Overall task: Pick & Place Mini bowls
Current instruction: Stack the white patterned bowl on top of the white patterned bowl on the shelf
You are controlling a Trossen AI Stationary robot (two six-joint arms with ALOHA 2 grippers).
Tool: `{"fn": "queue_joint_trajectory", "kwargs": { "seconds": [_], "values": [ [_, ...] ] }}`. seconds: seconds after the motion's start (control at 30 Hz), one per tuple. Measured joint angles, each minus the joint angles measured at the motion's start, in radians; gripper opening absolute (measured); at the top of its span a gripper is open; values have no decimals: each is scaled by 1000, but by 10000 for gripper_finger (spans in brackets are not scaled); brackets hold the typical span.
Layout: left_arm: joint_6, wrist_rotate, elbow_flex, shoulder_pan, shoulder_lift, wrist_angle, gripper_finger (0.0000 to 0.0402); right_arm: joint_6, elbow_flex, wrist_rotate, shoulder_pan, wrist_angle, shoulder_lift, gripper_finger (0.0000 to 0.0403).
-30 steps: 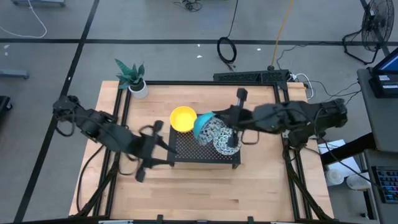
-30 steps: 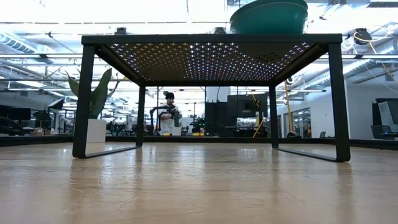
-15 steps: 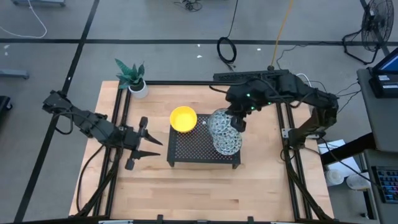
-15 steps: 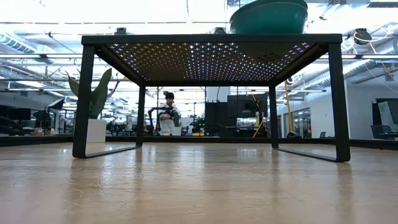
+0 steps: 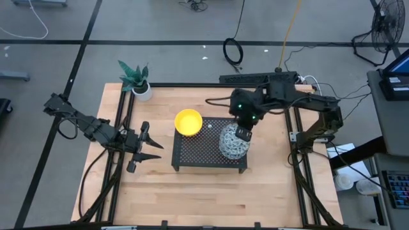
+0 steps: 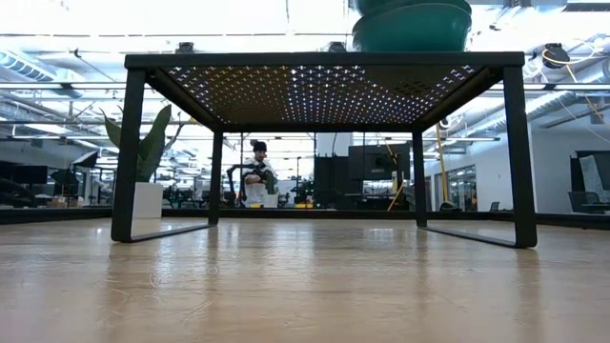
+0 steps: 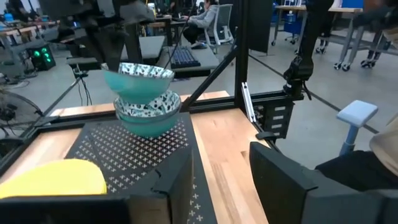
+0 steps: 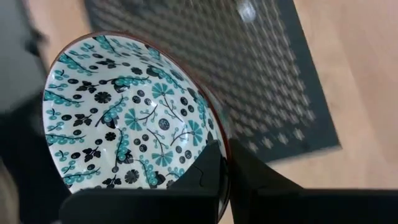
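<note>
The right gripper (image 5: 242, 132) pinches the rim of a patterned bowl (image 7: 138, 80), mouth up and level, just above a second patterned bowl (image 7: 148, 112) on the black mesh stand (image 5: 198, 150); a yellow bowl (image 5: 188, 121) sits at the stand's far left corner; the left gripper (image 5: 151, 145) waits, fingers partly open, left of the stand.

lower patterned bowl (image 5: 233, 148) — mostly hidden

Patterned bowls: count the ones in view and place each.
2. The lower patterned bowl sits on the black perforated stand; the upper patterned bowl, gripped at its rim by the right gripper, is directly over it. More may be hidden.
</note>
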State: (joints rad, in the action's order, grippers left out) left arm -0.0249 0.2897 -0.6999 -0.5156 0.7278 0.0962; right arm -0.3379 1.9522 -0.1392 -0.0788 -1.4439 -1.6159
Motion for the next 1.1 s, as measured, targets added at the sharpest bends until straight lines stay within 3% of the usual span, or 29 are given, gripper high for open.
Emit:
{"fn": "queue_joint_trajectory", "kwargs": {
  "seconds": [0.23,0.63,1.1],
  "values": [
    [-23,0,10,0,-4,2,170,-2,-103,-7,-1,21,1,0],
    [-30,0,10,0,-4,3,152,-3,-194,-30,-6,90,3,3],
    [-33,1,10,0,-4,7,175,-114,-198,-77,-14,157,60,95]
  ]
}}
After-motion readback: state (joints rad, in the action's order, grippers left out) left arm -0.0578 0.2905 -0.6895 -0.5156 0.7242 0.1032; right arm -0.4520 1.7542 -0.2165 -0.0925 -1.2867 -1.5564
